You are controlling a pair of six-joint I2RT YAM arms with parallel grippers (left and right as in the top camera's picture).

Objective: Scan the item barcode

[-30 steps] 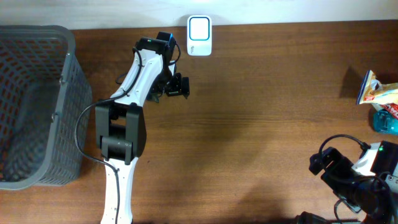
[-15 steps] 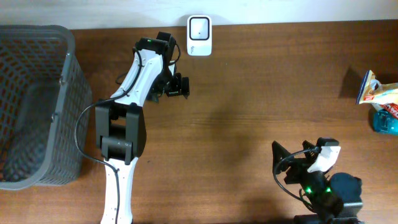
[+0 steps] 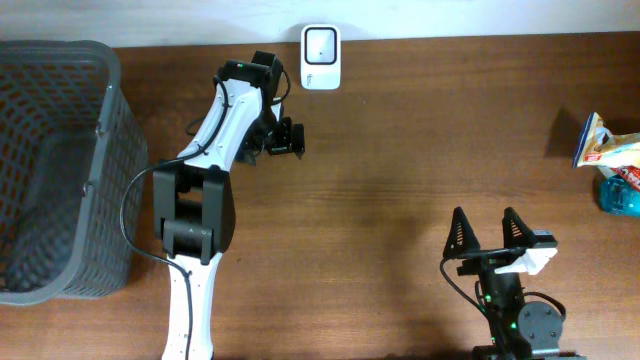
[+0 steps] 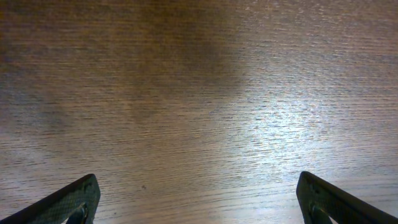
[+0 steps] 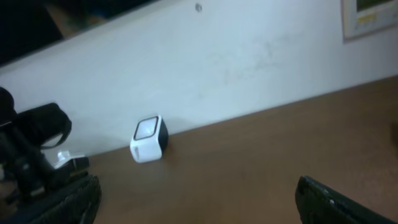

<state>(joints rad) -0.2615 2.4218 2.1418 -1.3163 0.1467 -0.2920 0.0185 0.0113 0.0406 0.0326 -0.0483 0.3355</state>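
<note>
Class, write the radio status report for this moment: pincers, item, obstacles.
Left pincer open, empty; right pincer open, empty. Snack packet far right, untouched. Scanner at the back; basket far left, out of the way.

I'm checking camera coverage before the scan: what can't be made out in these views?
- Overhead: the snack packet and blue item are cut off by the right edge; no barcode shows.
- Overhead: the basket runs off the left edge.
- Right wrist: blur hides the scanner details.
</note>
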